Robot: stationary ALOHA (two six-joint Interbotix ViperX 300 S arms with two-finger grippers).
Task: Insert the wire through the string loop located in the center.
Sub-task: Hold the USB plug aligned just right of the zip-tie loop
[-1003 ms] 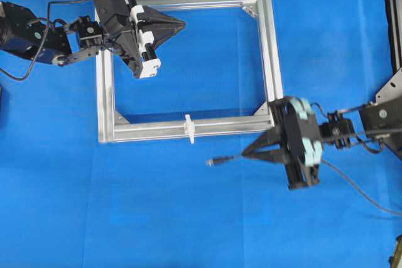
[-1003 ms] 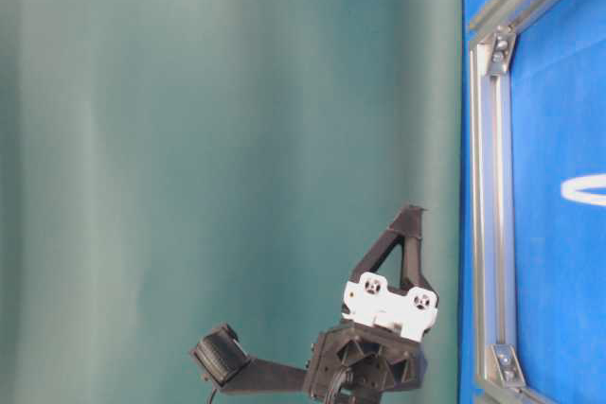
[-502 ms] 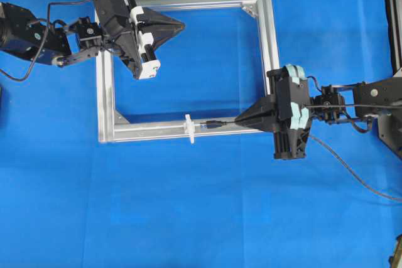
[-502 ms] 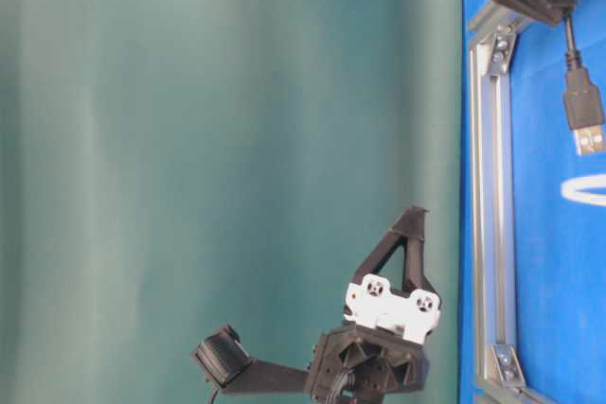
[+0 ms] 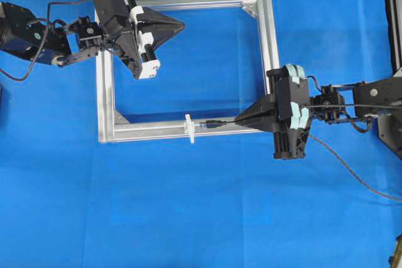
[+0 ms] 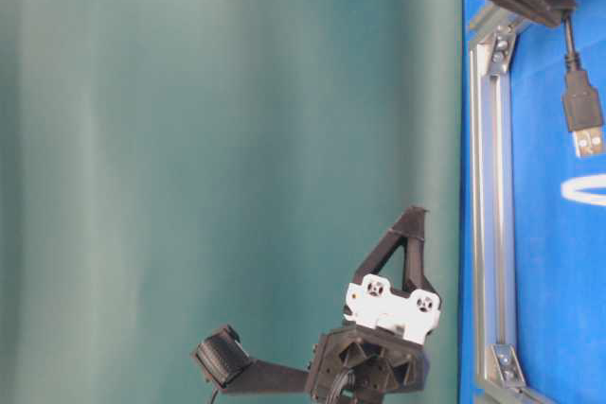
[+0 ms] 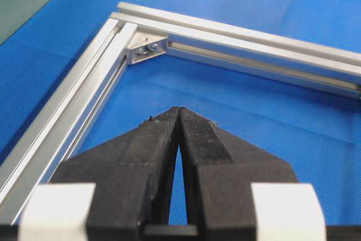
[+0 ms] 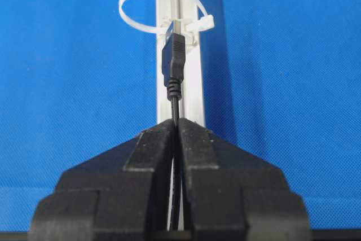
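Observation:
The wire (image 5: 213, 125) is a thin black cable with a metal-tipped plug (image 8: 174, 57). My right gripper (image 5: 237, 122) is shut on it just behind the plug. The plug hangs over the front bar of the aluminium frame (image 5: 270, 48), pointing left. Its tip sits just short of the white string loop (image 5: 189, 128). In the right wrist view the plug tip lines up with the lower rim of the string loop (image 8: 152, 4). My left gripper (image 5: 182, 26) is shut and empty, above the frame's far left corner. The left gripper (image 7: 179, 110) shows its jaws pressed together.
The cable's slack (image 5: 345, 167) trails right across the blue table. Silver corner brackets (image 7: 145, 49) sit inside the frame's corners. From table level the plug (image 6: 584, 115) hangs just above the loop (image 6: 582, 189), beside the frame bar (image 6: 492, 215).
Over the last second my right gripper carried the plug up and left, from below the front bar to just right of the loop, then held still. The left arm has not moved.

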